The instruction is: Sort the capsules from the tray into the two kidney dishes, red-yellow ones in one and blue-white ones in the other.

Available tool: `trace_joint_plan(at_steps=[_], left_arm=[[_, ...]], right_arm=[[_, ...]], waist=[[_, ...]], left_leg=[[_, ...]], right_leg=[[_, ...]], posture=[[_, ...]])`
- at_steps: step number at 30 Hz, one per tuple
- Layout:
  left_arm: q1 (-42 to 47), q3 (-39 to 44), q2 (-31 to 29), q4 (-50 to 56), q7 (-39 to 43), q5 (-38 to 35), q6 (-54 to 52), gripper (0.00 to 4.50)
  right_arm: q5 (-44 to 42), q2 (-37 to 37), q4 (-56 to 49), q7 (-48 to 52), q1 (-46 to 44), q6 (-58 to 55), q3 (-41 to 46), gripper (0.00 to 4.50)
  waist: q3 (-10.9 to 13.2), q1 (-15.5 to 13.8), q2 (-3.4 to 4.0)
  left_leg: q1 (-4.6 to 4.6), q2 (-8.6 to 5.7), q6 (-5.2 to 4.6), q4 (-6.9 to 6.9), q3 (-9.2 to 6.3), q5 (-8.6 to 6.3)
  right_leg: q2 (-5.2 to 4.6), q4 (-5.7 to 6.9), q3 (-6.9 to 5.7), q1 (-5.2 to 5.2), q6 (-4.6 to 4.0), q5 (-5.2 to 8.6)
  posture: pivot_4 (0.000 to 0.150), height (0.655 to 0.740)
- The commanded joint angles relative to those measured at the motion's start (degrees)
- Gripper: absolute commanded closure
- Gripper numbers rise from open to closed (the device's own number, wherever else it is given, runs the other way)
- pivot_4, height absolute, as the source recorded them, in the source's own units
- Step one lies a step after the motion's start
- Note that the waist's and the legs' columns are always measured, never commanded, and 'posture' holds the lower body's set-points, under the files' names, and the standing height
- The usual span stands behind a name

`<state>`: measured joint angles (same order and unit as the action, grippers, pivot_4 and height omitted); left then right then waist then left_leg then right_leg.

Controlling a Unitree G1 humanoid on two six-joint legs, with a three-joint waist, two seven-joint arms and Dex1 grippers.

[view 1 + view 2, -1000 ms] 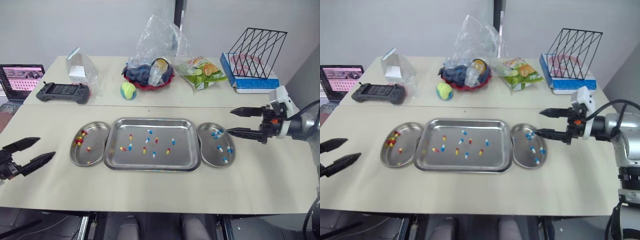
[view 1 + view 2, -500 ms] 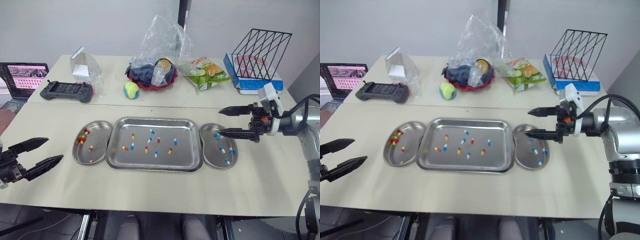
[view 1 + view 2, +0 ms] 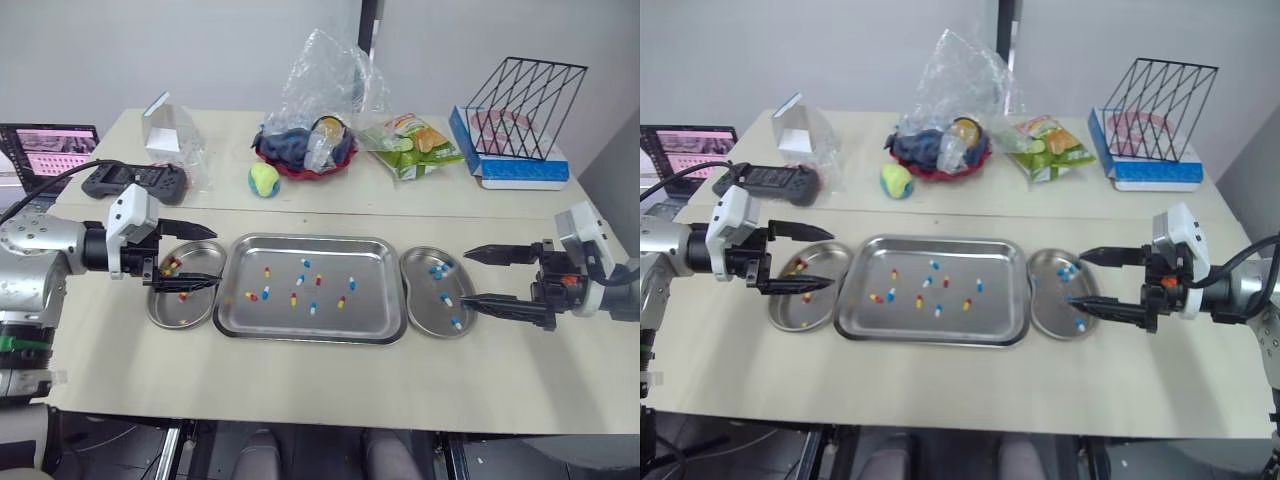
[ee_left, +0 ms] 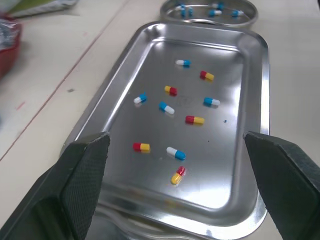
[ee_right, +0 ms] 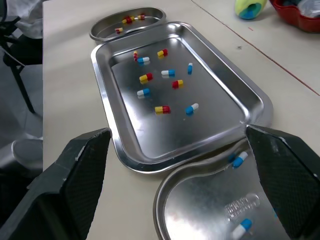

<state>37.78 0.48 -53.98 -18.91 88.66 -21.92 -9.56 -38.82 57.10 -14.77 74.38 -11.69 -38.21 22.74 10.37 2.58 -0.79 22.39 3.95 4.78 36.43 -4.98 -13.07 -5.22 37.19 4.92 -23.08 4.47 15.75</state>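
Left eye view: a beige table (image 3: 300, 390) carries the rectangular steel tray (image 3: 372, 312) at frame centre. Left of it, the left steel kidney dish (image 3: 185, 310) holds red-yellow capsules; right of it, the right steel kidney dish (image 3: 425, 312) holds blue-white ones. The left gripper (image 3: 218, 259) hovers over its dish and the right gripper (image 3: 464, 276) hovers at its dish's outer rim, both spread and empty. Mixed capsules (image 4: 194, 120) lie scattered in the tray. Neighbouring capsules could get pinched together, or one could skid on the slick steel.

No readable text (or numbers) anywhere
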Motion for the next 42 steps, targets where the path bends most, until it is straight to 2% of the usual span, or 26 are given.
trace_joint_plan(at_steps=[1,4,9,18,30,42], left_arm=[[6.63,-5.93,1.57,-8.50,3.69,5.21,8.55,0.00],[12.61,-13.80,4.56,-17.04,3.84,9.78,16.95,0.00],[18.21,-19.43,7.73,-25.40,3.84,10.51,22.02,0.00],[22.73,-27.56,9.38,-34.50,3.84,15.45,29.00,2.84],[22.42,-29.00,11.39,-33.91,3.84,16.91,29.46,2.84],[23.03,-26.76,14.29,-36.28,3.33,25.98,33.70,2.84]], right_arm=[[-2.58,0.41,-5.91,-2.80,5.15,-2.00,8.32,0.02],[-3.57,-0.99,-10.08,-5.43,10.60,-3.04,13.50,0.02],[-4.62,-2.35,-12.72,-8.81,15.81,-4.05,16.85,0.02],[-4.97,-1.83,-14.74,-11.11,21.22,-4.74,18.76,0.00],[-6.15,-1.41,-14.14,-12.49,20.19,-4.28,18.38,0.00],[-8.36,-1.45,-14.72,-13.77,19.82,-4.98,20.64,0.00]], waist=[[0.00,-0.11,0.00],[0.00,-0.48,-0.01],[0.02,-0.40,-0.04],[0.02,-0.11,-0.05],[0.02,-0.34,-0.05],[0.02,-0.31,-0.06]], left_leg=[[0.00,0.00,0.00,0.00,-0.02,0.00],[0.05,-0.03,-0.02,0.16,-0.02,-0.01],[0.12,-0.03,-0.06,0.30,-0.02,-0.03],[0.12,-0.04,-0.08,0.31,-0.06,-0.04],[0.22,-0.04,-0.07,0.37,-0.07,-0.04],[0.23,-0.05,-0.07,0.39,-0.08,-0.04]], right_leg=[[0.00,0.00,-0.01,0.01,0.00,0.00],[-0.03,-0.02,0.00,0.06,0.01,0.00],[-0.02,-0.01,-0.02,0.08,0.03,-0.01],[-0.01,0.00,-0.01,0.09,0.05,0.00],[-0.02,-0.01,-0.02,0.09,0.08,0.01],[-0.02,-0.01,-0.02,0.09,0.08,0.01]], posture=[[0.150,0.7380],[0.150,0.7380],[0.150,0.7380],[0.150,0.7380],[0.150,0.7380],[0.150,0.7380]])
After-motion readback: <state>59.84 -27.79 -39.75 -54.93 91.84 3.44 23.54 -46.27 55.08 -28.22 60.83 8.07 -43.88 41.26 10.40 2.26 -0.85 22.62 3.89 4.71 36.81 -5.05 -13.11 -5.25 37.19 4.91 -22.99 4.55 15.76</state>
